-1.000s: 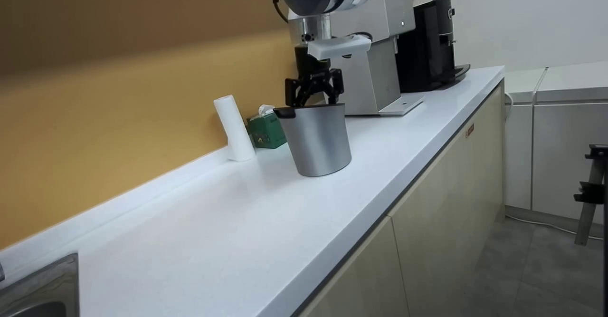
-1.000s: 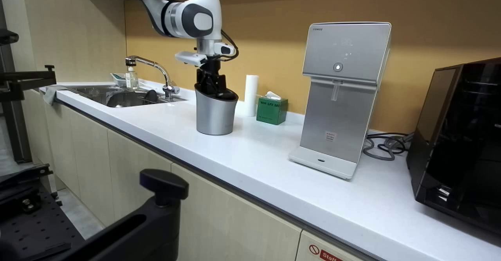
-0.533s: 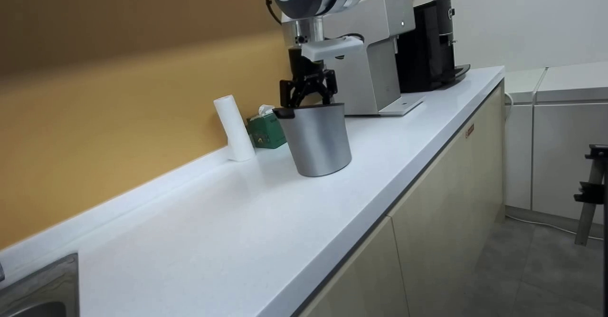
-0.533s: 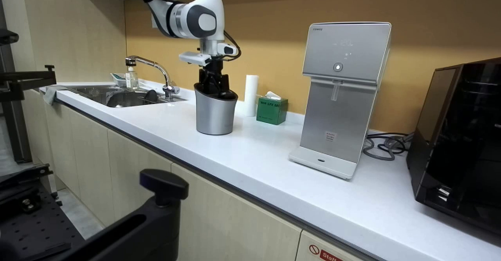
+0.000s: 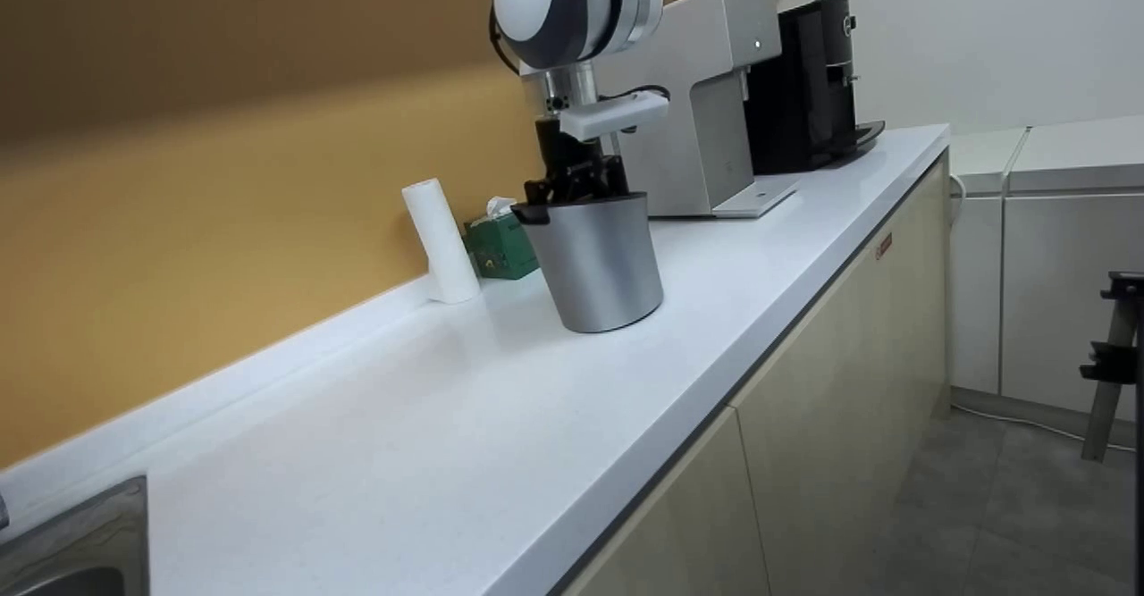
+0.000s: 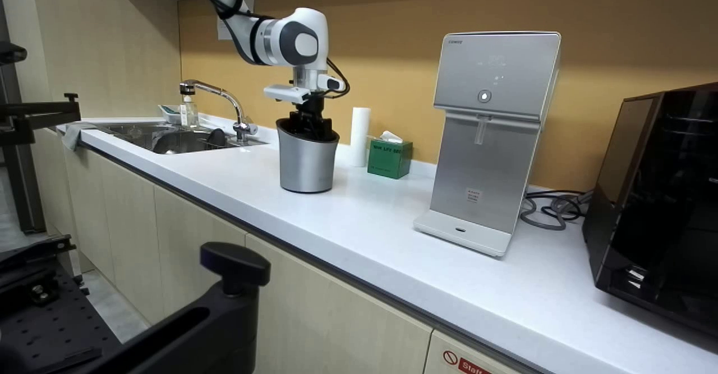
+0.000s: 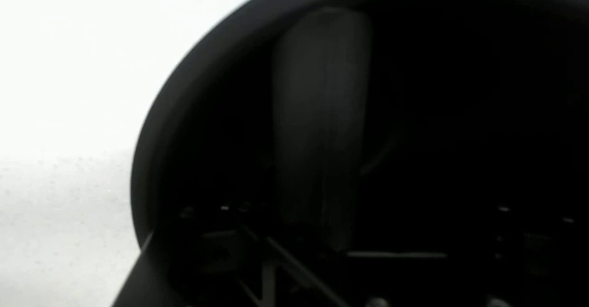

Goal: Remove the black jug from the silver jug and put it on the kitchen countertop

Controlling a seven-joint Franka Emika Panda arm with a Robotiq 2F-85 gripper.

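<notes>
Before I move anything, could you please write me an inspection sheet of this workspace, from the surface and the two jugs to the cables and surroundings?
Surface: white kitchen countertop with a raised back edge.
Silver jug: standing on the countertop.
Black jug: appears nested inside the silver jug, not yet removed; its dark rim shows in the wrist view.
Clutter: paper towel roll, green tissue box, water dispenser, black coffee machine.
Jaws: inside the jugs' opening, tips hidden; still mostly open and closing.
Cables: coiled cables beside the dispenser; a black cable loops at the robot arm.
Surroundings: sink, chrome faucet, ochre wall, pale cabinet fronts.
</notes>
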